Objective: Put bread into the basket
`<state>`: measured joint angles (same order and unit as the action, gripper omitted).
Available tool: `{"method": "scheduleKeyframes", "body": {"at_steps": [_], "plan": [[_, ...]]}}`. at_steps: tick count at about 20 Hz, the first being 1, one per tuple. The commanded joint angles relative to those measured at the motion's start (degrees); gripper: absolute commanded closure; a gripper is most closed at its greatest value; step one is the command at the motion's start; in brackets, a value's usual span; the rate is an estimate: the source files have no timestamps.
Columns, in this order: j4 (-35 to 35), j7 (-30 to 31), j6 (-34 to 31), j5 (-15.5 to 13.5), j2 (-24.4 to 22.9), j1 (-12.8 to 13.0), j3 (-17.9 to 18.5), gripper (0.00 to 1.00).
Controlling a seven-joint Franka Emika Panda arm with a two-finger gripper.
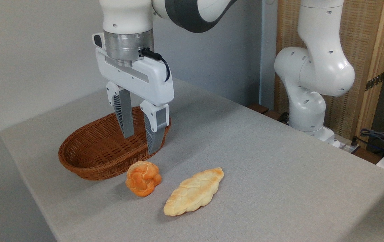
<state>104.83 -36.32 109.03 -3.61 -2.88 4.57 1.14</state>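
Single fixed view, raised, looking down across the table corner from near, facing the arm's base; fingers upper left, wall behind them.
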Motion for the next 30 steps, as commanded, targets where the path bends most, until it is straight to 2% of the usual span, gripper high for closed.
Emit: {"method": "scheduleKeyframes", "body": {"at_steps": [1,30], "plan": [[-0.68,-1.39,-0.13,-1.13,0.24,-0.44,0.0,0.0],[-0.68,-1.48,0.39,-1.13,1.64,-0.26,-0.53,0.0]]}}
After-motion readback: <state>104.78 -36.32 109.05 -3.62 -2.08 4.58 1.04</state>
